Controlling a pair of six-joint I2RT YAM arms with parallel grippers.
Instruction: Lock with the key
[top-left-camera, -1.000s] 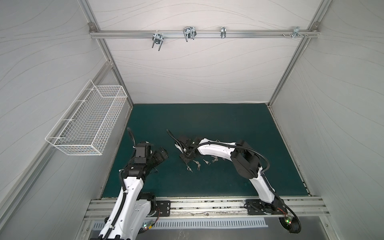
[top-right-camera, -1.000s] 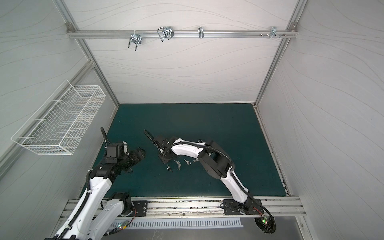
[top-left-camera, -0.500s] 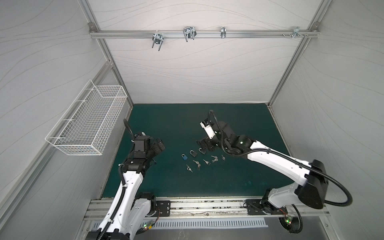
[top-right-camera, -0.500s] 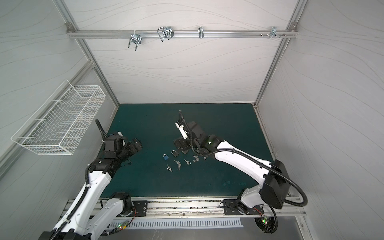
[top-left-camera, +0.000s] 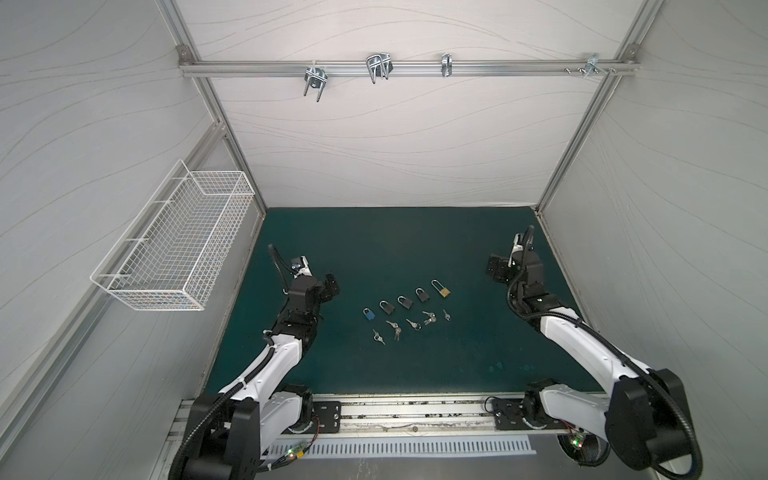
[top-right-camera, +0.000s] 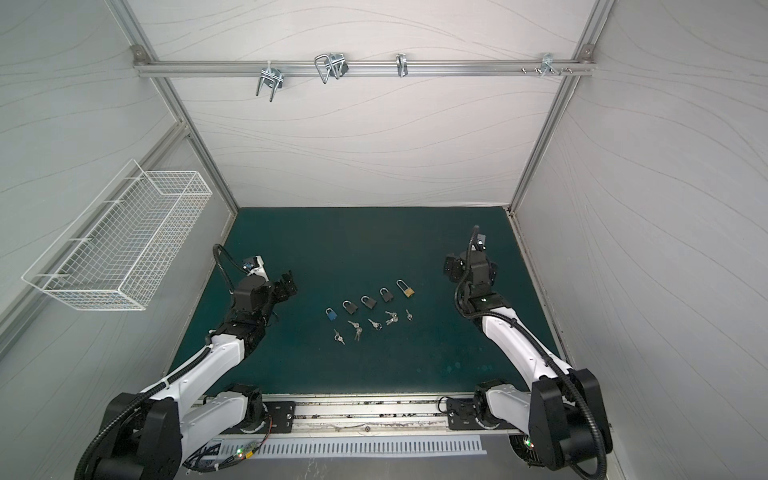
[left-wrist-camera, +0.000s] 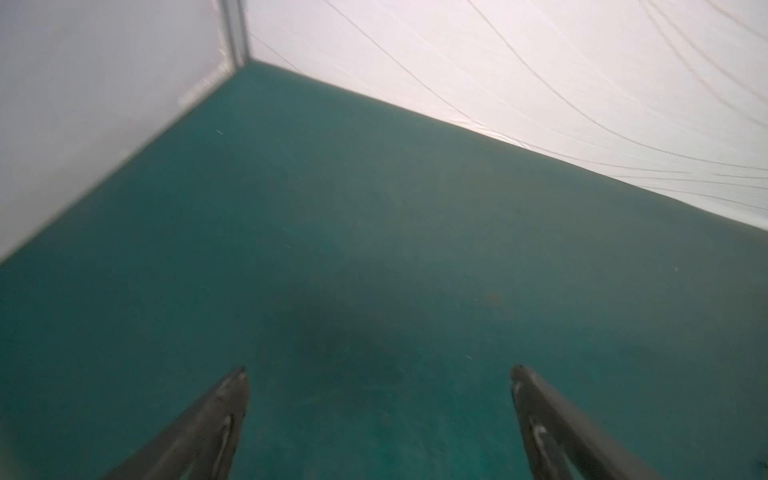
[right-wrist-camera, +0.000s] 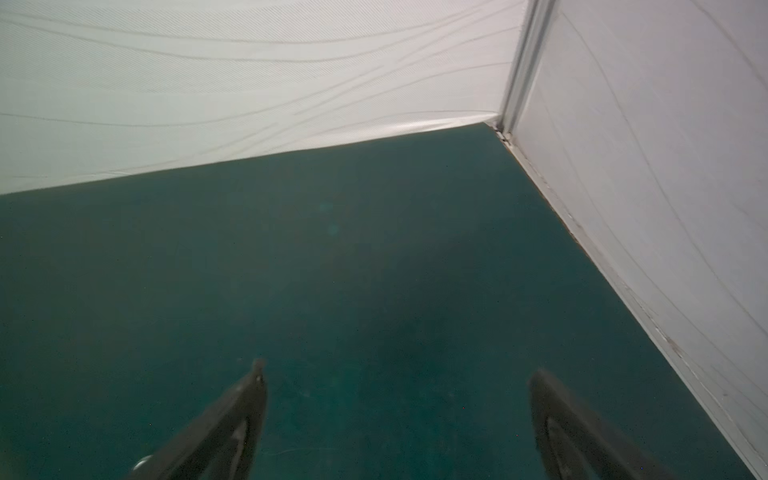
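Several padlocks lie in a slanted row mid-mat: a blue one (top-left-camera: 368, 314) at the left end, three black ones (top-left-camera: 405, 302) and a brass one (top-left-camera: 441, 289) at the right end. Several small keys (top-left-camera: 413, 324) lie in a row just in front of them. In both top views my left gripper (top-left-camera: 330, 286) hovers open to the left of the row, and my right gripper (top-left-camera: 496, 270) hovers open well to its right. The wrist views show each gripper, left (left-wrist-camera: 379, 374) and right (right-wrist-camera: 399, 370), spread wide over bare green mat with nothing between the fingers.
A white wire basket (top-left-camera: 183, 245) hangs on the left wall. Metal hooks (top-left-camera: 377, 68) hang from the rail on the back wall. White walls close in the green mat (top-left-camera: 395, 245) on three sides, and the arm bases sit on a rail along the front edge.
My right arm has swung from over the padlocks and keys out to the right side, and its jaws have opened. My left gripper has drifted slightly back and stays open.
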